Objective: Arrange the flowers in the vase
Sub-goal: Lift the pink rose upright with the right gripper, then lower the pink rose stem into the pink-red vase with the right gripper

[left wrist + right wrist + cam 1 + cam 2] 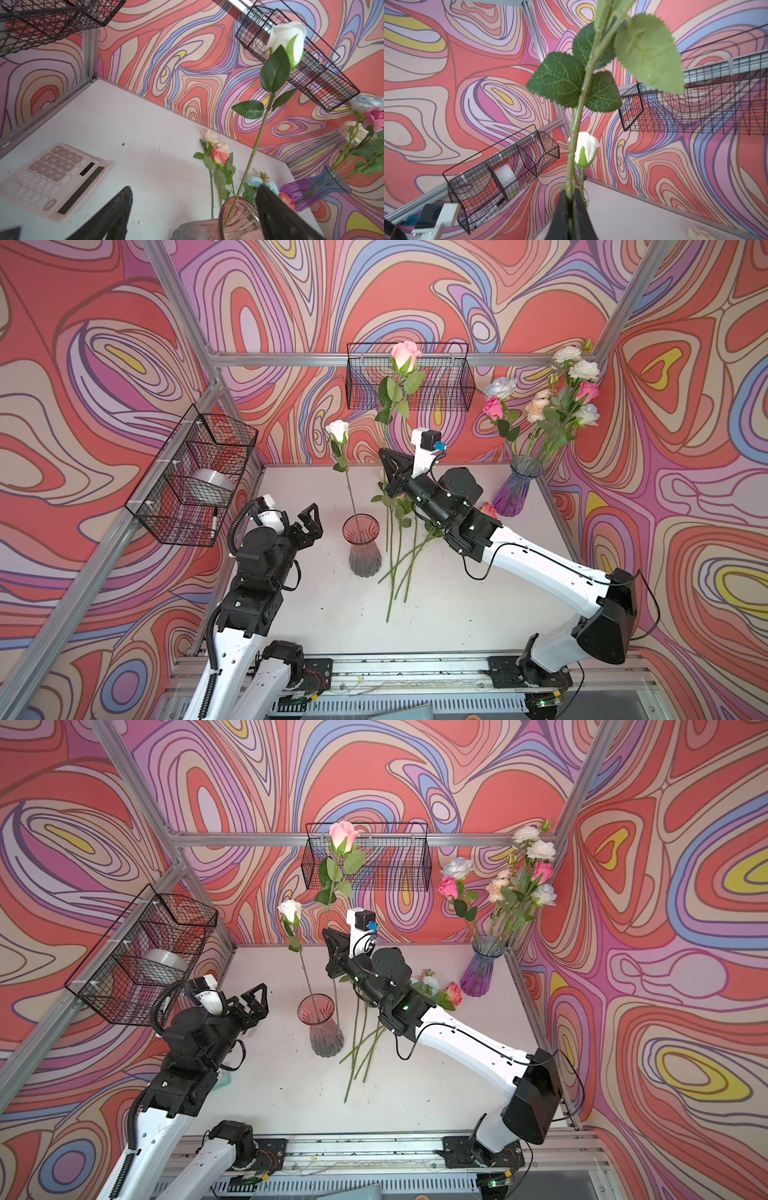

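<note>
Right jaws are pressed onto the stem of the pink rose (406, 355), pinching it below the leaves. The rose is held upright, bloom high against the far wall, just right of and beyond the pink vase (361, 545). I cannot separate the lower end of its stem from the loose flowers (219, 155) lying on the surface (436, 614) under the right arm. The pink vase, mid-surface, holds one white rose (337, 430), leaning left. The purple vase (517, 489), far right, holds a full bunch (548, 406). Left jaws are spread wide and empty, just left of the pink vase, not touching it. Judged step: carry the pink rose over the pink vase and lower the stem in. Risks:
- The mouth is narrow and the stem long, so a tip arriving low or off-centre would strike the rim and tip the unbraced vase.
- The thin stem could swivel in the pinch under the heavy bloom.
- The leaves may snag the white rose and lever it out.
- The right arm, high over the loose flowers, could sweep them aside as it lowers.
</note>
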Robot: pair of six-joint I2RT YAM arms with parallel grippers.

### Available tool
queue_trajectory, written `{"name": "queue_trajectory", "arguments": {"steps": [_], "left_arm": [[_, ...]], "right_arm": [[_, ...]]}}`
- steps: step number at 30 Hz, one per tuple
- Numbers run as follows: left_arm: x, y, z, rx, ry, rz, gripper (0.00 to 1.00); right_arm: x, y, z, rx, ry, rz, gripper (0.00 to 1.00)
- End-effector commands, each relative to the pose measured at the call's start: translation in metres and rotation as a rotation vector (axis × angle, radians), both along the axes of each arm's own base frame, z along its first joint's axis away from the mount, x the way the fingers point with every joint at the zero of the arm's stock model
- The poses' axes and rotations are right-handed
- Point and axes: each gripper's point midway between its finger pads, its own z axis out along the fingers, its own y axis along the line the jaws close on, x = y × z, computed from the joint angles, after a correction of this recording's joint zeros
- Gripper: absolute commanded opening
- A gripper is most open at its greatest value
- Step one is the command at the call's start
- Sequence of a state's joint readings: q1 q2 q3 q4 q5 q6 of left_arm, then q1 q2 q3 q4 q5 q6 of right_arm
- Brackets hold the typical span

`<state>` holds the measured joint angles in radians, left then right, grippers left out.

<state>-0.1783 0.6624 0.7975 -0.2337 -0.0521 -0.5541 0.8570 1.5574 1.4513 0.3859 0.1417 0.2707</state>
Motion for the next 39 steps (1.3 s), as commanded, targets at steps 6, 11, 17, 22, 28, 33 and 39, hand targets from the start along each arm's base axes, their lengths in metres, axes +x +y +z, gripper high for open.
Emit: {"name": "queue_trajectory", "arguments": {"steps": [6,11,17,22,28,33,39], "left_arm": [[-0.005,-0.019,0.022,-0.035,-0.101,-0.117,0.93],[-0.007,-0.018,0.024,-0.034,-0.109,-0.117,0.93],[-0.006,-0.021,0.023,-0.037,-0.105,-0.130,0.93],[-0.005,-0.023,0.023,-0.041,-0.103,-0.140,0.93],[-0.003,-0.025,0.021,-0.045,-0.095,-0.148,0.93],[-0.001,-0.025,0.018,-0.048,-0.086,-0.149,0.92],[0.001,-0.029,0.015,-0.054,-0.077,-0.168,0.92]], "right_arm": [[0.032,0.016,0.021,0.106,-0.063,-0.077,0.00],[0.052,0.039,-0.030,0.033,-0.004,-0.083,0.00],[0.054,0.047,-0.089,-0.021,0.090,-0.062,0.00],[0.037,0.058,-0.145,-0.102,0.229,-0.011,0.09],[0.013,0.058,-0.178,-0.235,0.326,0.001,0.24],[-0.007,0.047,-0.172,-0.242,0.335,0.016,0.26],[-0.023,0.030,-0.164,-0.268,0.355,0.014,0.30]]}}
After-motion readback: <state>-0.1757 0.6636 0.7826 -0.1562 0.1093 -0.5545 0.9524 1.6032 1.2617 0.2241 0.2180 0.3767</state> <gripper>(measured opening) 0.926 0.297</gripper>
